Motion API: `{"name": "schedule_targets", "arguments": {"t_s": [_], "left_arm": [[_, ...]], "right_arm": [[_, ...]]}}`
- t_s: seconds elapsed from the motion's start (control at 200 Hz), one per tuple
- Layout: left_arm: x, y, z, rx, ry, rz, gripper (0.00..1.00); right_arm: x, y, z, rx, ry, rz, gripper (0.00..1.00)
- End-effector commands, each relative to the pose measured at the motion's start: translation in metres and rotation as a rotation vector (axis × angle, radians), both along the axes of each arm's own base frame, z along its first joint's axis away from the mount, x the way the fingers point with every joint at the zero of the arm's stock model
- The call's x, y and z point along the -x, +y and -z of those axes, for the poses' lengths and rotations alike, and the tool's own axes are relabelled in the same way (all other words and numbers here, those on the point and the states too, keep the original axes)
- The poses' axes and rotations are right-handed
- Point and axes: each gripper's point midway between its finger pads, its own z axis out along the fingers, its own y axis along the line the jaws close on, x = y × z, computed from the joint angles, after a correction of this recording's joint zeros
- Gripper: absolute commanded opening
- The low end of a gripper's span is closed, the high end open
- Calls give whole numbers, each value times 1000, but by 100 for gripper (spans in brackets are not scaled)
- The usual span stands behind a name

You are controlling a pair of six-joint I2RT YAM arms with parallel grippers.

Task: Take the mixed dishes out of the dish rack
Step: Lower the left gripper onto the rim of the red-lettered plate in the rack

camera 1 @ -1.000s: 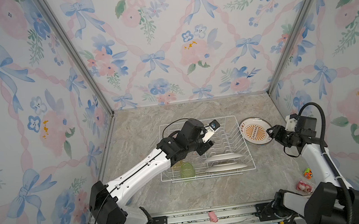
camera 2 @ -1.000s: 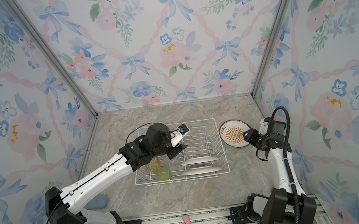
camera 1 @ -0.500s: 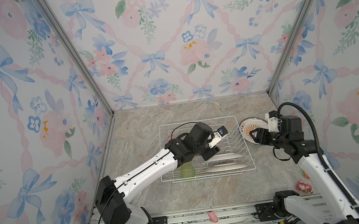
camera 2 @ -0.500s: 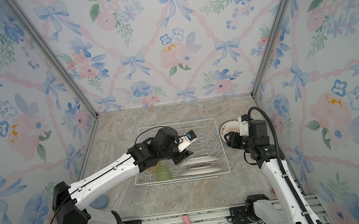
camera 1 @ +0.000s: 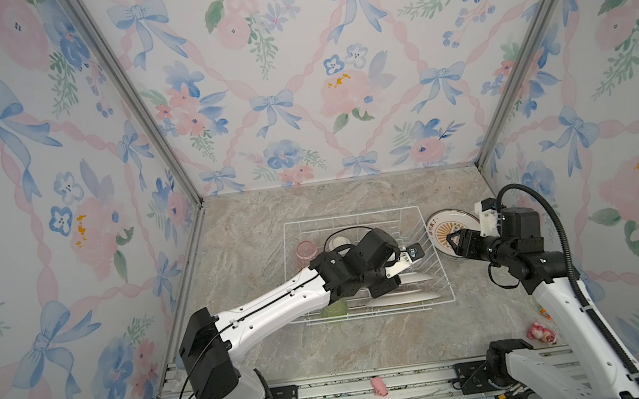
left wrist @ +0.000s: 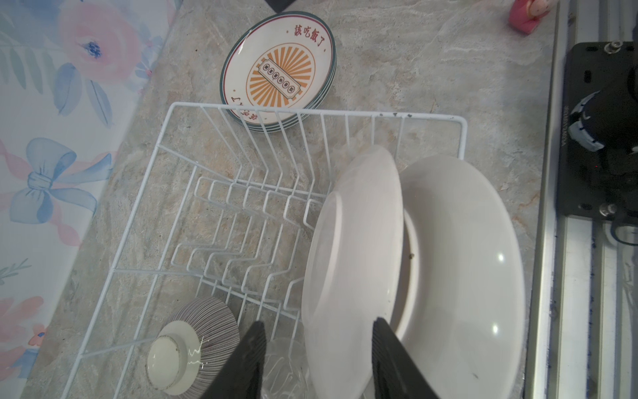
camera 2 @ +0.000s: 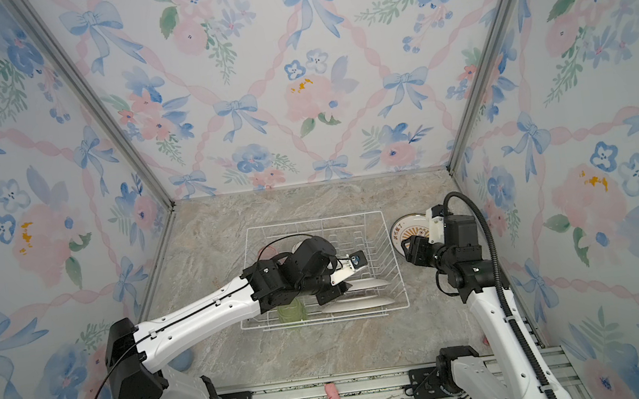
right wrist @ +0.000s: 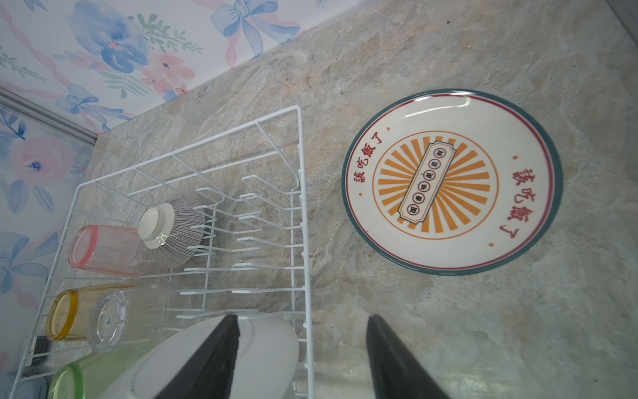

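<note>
Inside dish rack [left wrist: 317, 111]: two upright white plates [left wrist: 355, 224], four tumblers [right wrist: 103, 250] (pink, yellow, clear, green), one striped bowl [right wrist: 176, 231] sitting foot-up. Three decorated plates [right wrist: 448, 183] lying stacked on table [right wrist: 518, 328] beside rack. Jaws of left gripper [left wrist: 317, 321] nearing one plate's rim, spread, not clamping; right gripper [right wrist: 303, 316] hovering agape, empty.

Two white plates [left wrist: 352, 259] on edge in rack [left wrist: 234, 221], stack [left wrist: 279, 74] beside

Pastel floral wallpaper [camera 1: 276, 105] with blue bows at 9, 12 and 3 o'clock, aluminium corner posts [camera 1: 139, 107], beige marble-look tabletop [camera 1: 311, 210], metal rail [camera 1: 334, 389] at 6 o'clock, even light.
</note>
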Motion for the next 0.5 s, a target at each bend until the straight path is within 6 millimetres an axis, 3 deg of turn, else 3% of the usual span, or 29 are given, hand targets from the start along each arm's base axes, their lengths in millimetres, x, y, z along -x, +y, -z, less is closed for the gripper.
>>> {"name": "schedule_targets", "arguments": {"t_s": [0.0,0.235,0.495], "left_arm": [[14,-6,-2,-16,21,67,46],[30,-13,17,-84,69,134,44],[14,-16,26,-144,22,94,42]], "right_arm": [[2,0,2,20,1,-7,62],[1,0,4,18,2,-7,63],[1,0,2,22,-6,-9,63]]}}
